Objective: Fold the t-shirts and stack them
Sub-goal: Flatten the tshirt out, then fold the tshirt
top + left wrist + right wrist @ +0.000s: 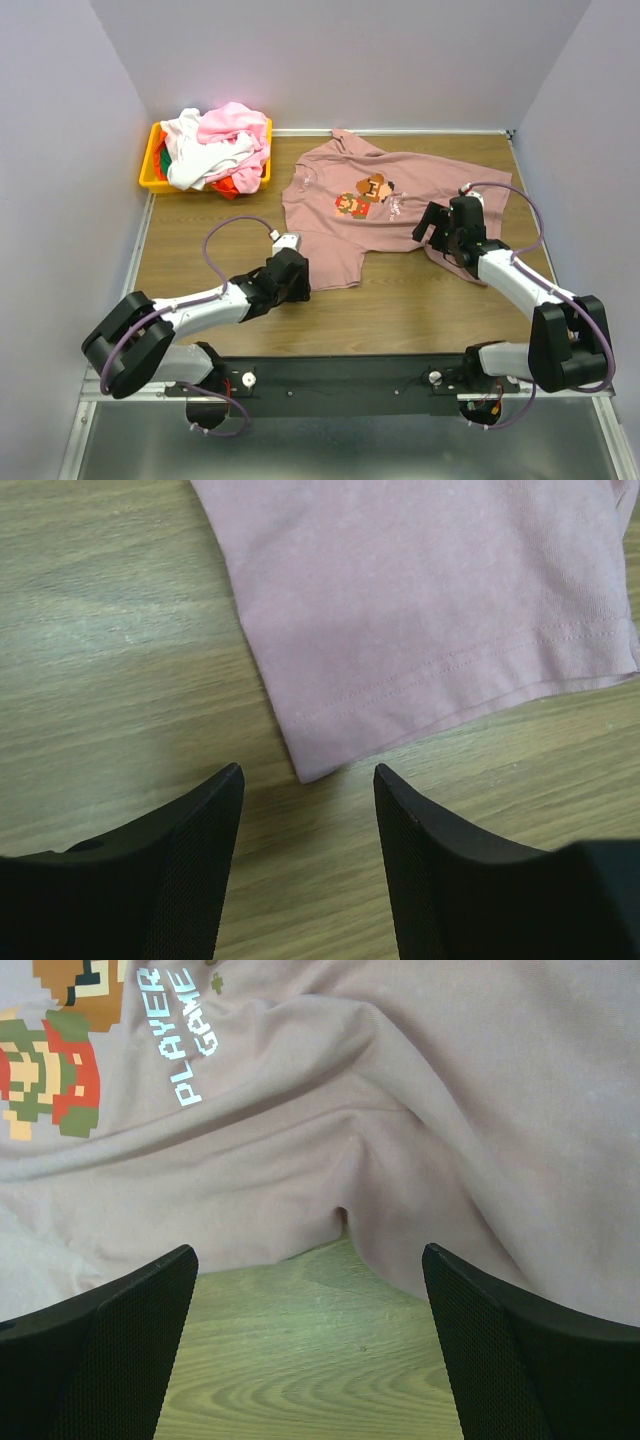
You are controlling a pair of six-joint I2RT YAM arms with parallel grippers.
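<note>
A: Progress?
B: Barely begun: mauve shirt point(420, 200) lies unfolded on the worktop point(400, 310), other shirts point(215, 140) heaped in the bin point(150, 180).
A: Claws?
B: Left claw point(308, 775) and right claw point(310, 1260) both gape empty at its edges.

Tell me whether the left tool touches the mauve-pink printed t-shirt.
Apart: left wrist view shows bare wooden table between the left tool and the hem corner of the mauve-pink t-shirt.

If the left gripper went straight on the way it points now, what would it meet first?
Most likely the hem corner of the mauve-pink t-shirt, lying on the table just ahead of the open left gripper and in line with its gap. Height above the cloth is unclear.
</note>
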